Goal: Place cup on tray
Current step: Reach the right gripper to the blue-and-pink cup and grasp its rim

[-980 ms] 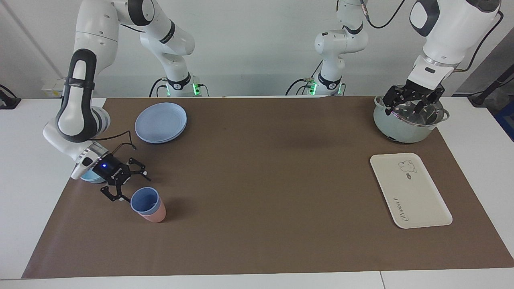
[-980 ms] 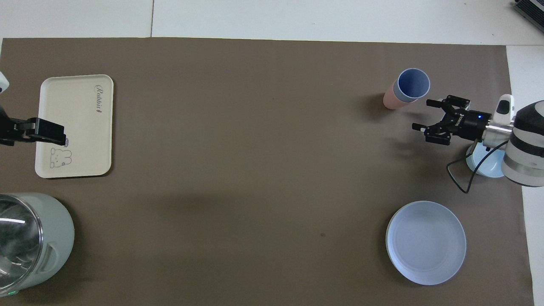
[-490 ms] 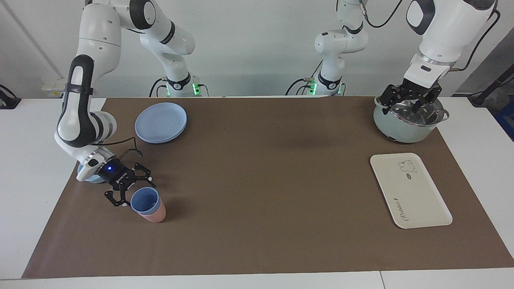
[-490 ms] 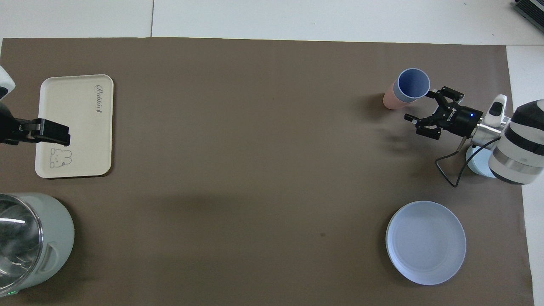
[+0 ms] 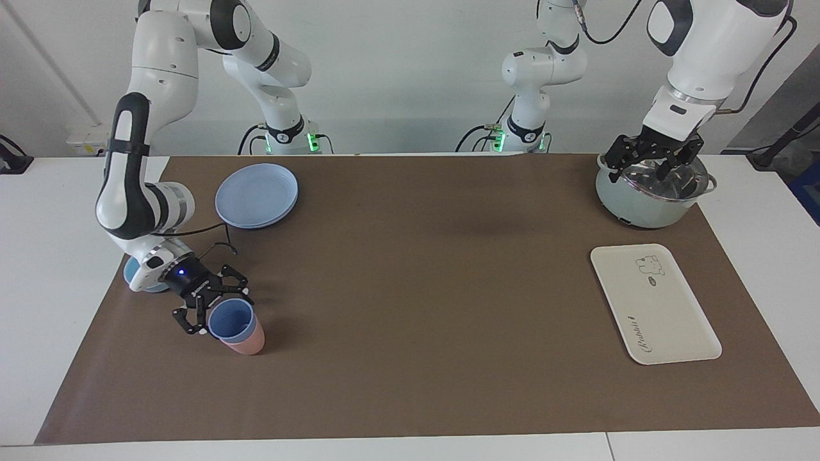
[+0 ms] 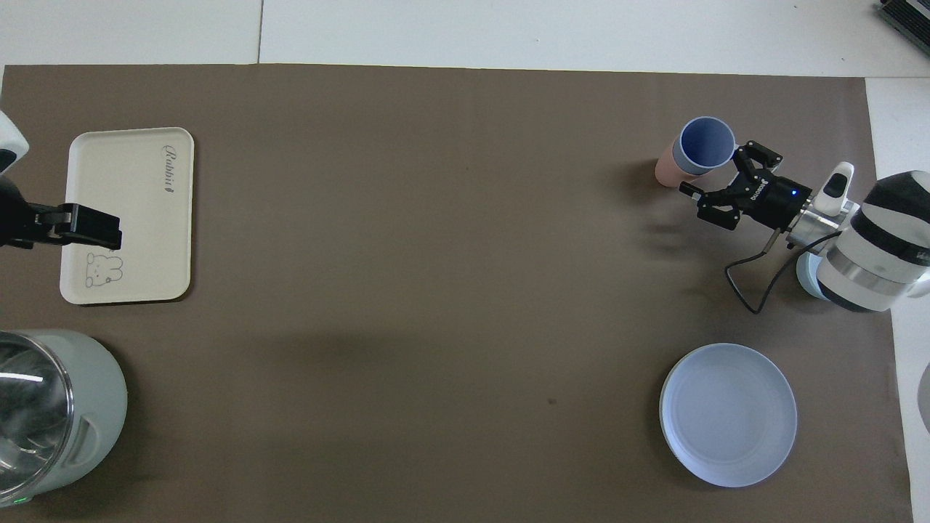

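Note:
The periwinkle-blue cup (image 5: 230, 319) stands nested in a salmon-pink tumbler (image 5: 248, 344) at the right arm's end of the table. It also shows in the overhead view (image 6: 705, 142). My right gripper (image 5: 220, 308) is open and low, its fingers reaching to either side of the cup's rim from the side toward the bowl; I cannot tell if they touch. In the overhead view the right gripper (image 6: 716, 171) sits just beside the cup. The cream tray (image 5: 663, 320) lies bare at the left arm's end. My left gripper (image 5: 653, 163) is open and waits high above the tray.
A pale green pot (image 5: 640, 208) stands nearer to the robots than the tray. A round blue plate (image 5: 256, 195) lies near the right arm's base. A light-blue bowl (image 5: 136, 280) sits partly hidden under the right arm's wrist, at the mat's edge.
My right gripper has moved in toward the cup, from beside the bowl to the cup's rim, still open. The left gripper has stayed still over the tray. The cup has not moved.

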`<action>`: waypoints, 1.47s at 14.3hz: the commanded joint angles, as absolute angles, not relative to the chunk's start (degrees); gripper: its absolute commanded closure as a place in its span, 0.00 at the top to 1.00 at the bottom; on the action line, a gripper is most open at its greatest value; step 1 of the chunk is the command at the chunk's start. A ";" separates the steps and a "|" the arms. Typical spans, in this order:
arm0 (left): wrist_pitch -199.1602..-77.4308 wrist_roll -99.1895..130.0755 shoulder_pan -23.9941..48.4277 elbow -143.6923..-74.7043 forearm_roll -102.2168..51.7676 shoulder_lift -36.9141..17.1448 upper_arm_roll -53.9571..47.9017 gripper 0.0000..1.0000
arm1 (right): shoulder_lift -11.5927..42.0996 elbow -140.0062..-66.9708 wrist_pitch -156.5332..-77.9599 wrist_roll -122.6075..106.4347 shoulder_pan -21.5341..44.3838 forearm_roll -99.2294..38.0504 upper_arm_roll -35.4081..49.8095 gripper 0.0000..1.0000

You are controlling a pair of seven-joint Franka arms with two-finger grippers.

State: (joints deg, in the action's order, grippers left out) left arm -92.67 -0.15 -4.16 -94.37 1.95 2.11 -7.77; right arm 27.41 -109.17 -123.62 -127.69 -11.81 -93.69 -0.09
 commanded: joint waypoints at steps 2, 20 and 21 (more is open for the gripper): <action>-94.13 0.53 -3.96 -97.03 1.67 4.13 -7.73 1.00 | 29.00 -107.93 -124.54 -129.73 -10.55 -96.59 -0.09 1.00; -102.65 3.60 0.52 -101.78 1.58 5.80 -7.82 1.00 | 30.41 -103.73 -130.17 -130.62 -9.93 -97.82 -0.09 0.00; -102.57 3.52 0.53 -101.78 1.58 5.80 -7.82 1.00 | 30.15 -103.80 -130.34 -128.26 -9.67 -97.74 -0.09 0.00</action>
